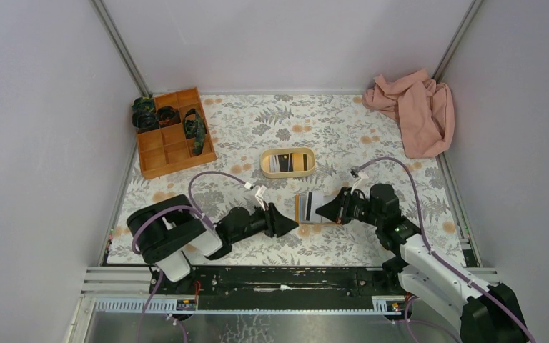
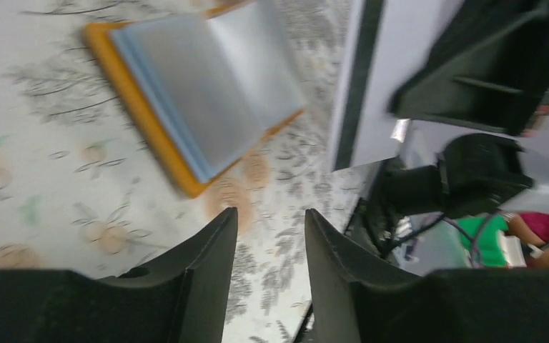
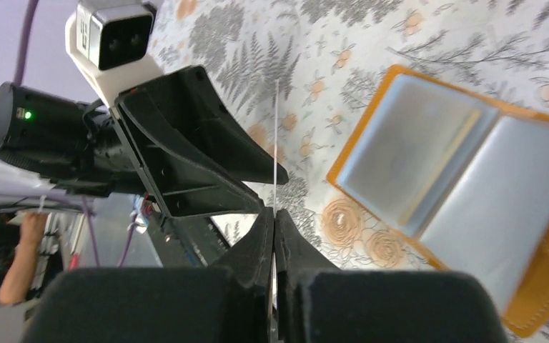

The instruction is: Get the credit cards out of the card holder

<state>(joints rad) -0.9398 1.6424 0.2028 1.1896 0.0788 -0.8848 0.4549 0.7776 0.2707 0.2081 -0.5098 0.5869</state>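
The card holder (image 1: 299,211) lies open on the floral tabletop, orange-edged with pale blue sleeves (image 2: 200,93) (image 3: 465,179). My right gripper (image 1: 320,210) (image 3: 274,213) is shut on a credit card (image 3: 275,143), seen edge-on in the right wrist view and held just left of the holder. The left wrist view shows that card (image 2: 375,78) as white with a dark stripe. My left gripper (image 1: 294,227) (image 2: 269,214) is open with nothing between its fingers. It hovers over the table at the holder's near-left corner, facing the right gripper.
A beige oval tray (image 1: 287,152) with cards in it sits just behind the holder. An orange compartment box (image 1: 175,136) with dark items stands at the back left. A pink cloth (image 1: 416,107) lies in the back right corner. Metal rails run along the near edge.
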